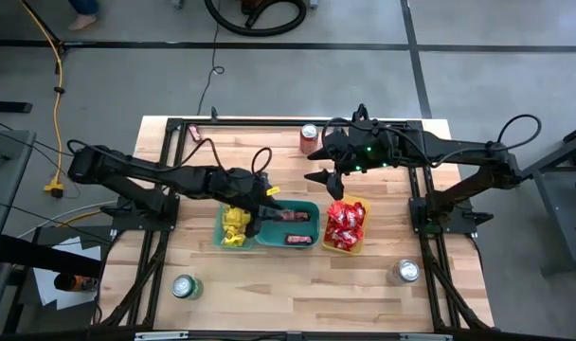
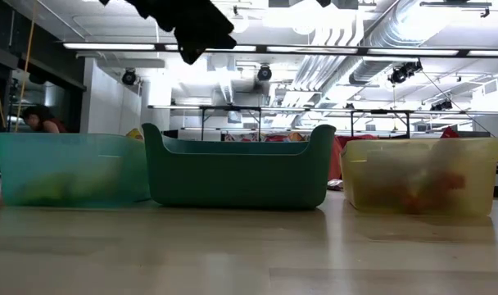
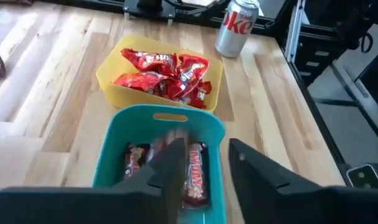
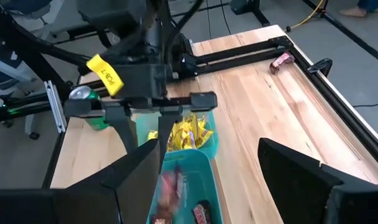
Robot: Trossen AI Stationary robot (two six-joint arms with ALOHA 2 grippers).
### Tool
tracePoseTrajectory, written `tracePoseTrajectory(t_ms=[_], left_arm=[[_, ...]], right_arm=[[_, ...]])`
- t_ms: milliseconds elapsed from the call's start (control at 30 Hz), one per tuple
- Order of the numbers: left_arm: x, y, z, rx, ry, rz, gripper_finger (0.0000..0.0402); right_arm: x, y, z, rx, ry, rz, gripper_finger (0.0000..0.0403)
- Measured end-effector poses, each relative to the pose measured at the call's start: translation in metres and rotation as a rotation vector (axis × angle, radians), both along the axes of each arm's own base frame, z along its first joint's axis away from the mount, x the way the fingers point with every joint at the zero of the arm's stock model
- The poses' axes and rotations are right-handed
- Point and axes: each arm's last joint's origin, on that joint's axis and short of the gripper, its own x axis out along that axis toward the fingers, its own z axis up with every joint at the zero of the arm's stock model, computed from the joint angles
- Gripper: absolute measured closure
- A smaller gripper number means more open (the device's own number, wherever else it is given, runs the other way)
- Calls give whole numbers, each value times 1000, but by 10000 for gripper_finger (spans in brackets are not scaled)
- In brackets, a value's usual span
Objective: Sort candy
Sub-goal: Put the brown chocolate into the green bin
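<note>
We hold our left pincer (image 1: 261,214) released above the middle bin (image 1: 302,206) so a brown bar (image 4: 168,186) drops in, while our right pincer (image 1: 328,180) waits spread wide beyond the red packets (image 1: 345,224).

The left arm reaches in from the left side of the table, its elbow folded back outside its base, forearm running across toward the middle. Its wrist bends down at the end, so the left gripper (image 1: 261,206) slants in toward the middle, its two dark fingers (image 3: 176,165) parted with a clear gap between them and nothing pinched there. The right arm comes in from the right, elbow folded near its base, forearm running across toward the centre. The right gripper (image 1: 330,180) hovers higher, fingers (image 4: 139,168) spread wide apart and holding nothing.
</note>
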Motion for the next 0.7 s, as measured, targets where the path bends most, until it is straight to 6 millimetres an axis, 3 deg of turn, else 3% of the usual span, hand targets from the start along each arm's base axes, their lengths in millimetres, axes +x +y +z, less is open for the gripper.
tracePoseTrajectory(t_ms=[167,300,433,567,700], left_arm=[[-3,0,10,5,43,0,231],[-17,12,44,4,-12,33,199],[-44,36,71,-3,-155,150,192],[-72,56,78,-31,-301,271,194],[-93,60,72,-89,-379,325,194]], right_arm=[[0,0,0,-5,4,3,135],[-2,-3,-3,23,40,-41,135],[-10,-12,-13,32,158,-189,135],[-17,-23,-28,60,267,-361,135],[-25,-35,-57,136,390,-528,135]])
